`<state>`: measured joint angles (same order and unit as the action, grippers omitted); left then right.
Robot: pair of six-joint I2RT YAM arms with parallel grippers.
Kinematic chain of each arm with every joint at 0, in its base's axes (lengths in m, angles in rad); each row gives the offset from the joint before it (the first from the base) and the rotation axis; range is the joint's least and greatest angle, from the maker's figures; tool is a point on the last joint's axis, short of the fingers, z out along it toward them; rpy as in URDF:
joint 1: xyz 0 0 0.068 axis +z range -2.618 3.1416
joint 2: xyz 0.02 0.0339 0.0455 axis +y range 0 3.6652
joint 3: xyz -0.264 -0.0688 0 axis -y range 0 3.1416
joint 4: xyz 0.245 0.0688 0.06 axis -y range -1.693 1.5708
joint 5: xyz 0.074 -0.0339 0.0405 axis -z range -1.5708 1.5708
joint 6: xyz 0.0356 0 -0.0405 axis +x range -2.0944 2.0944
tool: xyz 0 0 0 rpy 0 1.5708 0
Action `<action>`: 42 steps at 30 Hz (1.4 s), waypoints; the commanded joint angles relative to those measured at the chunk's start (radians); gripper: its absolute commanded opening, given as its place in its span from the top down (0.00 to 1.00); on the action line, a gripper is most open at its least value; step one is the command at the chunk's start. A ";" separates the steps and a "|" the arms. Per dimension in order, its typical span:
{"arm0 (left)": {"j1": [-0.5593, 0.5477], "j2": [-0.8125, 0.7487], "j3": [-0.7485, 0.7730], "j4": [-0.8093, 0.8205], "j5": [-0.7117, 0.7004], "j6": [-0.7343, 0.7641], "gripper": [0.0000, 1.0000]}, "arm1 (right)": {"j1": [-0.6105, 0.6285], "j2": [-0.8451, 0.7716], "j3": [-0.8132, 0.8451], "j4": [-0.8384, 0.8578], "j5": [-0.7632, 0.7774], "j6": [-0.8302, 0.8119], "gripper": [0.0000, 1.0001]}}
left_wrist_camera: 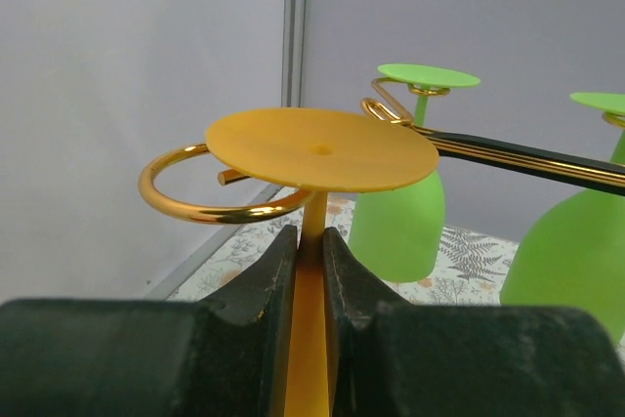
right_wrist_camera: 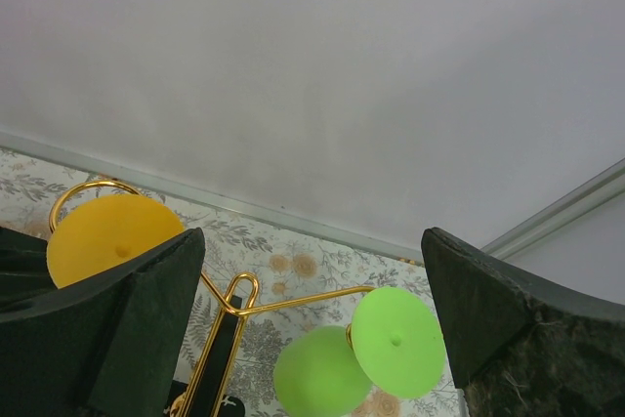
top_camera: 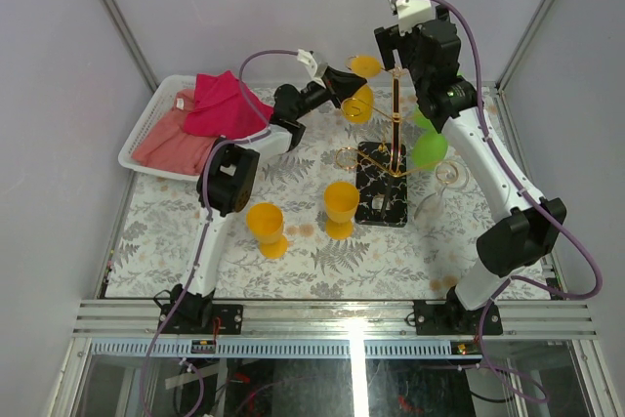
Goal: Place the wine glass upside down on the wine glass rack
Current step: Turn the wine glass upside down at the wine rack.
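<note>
A yellow wine glass (top_camera: 357, 104) hangs upside down beside the wine glass rack (top_camera: 395, 119), a gold pole on a black base. My left gripper (left_wrist_camera: 311, 237) is shut on its stem. Its round foot (left_wrist_camera: 322, 148) sits just above a curled gold arm (left_wrist_camera: 186, 204), and the stem touches that curl's right end. From above, the left gripper (top_camera: 342, 85) is at the rack's left side. My right gripper (top_camera: 395, 38) stands open above the rack top, holding nothing; its fingers (right_wrist_camera: 117, 319) frame the yellow foot (right_wrist_camera: 107, 236) and a green glass (right_wrist_camera: 395, 339).
Two green glasses (left_wrist_camera: 400, 212) (left_wrist_camera: 576, 251) hang upside down on the rack's other arms. Two yellow goblets (top_camera: 266, 227) (top_camera: 341, 207) stand on the floral cloth in front of the rack. A clear glass (top_camera: 444, 178) hangs upside down on the rack's front right arm. A white basket (top_camera: 146, 129) of pink cloths sits at the back left.
</note>
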<state>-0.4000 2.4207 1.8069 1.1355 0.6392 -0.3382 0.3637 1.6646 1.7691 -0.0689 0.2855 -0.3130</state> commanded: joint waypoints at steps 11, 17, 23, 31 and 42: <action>0.011 0.050 0.093 -0.059 -0.180 0.093 1.00 | -0.017 -0.050 -0.025 0.075 -0.019 0.012 0.01; 0.022 0.034 0.057 -0.020 -0.224 0.085 1.00 | -0.020 -0.054 -0.035 0.079 -0.017 0.016 0.01; 0.037 -0.020 -0.069 0.059 -0.240 0.094 1.00 | -0.022 -0.052 -0.039 0.080 -0.019 0.021 0.01; 0.043 -0.085 -0.198 0.142 -0.207 0.082 1.00 | -0.020 -0.042 -0.028 0.075 -0.035 0.041 0.01; 0.007 -0.089 -0.179 0.147 -0.094 0.054 1.00 | -0.020 -0.055 -0.046 0.076 -0.041 0.057 0.01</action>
<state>-0.3798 2.3493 1.6215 1.2583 0.4908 -0.2798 0.3504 1.6642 1.7229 -0.0467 0.2668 -0.2749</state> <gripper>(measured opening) 0.119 0.992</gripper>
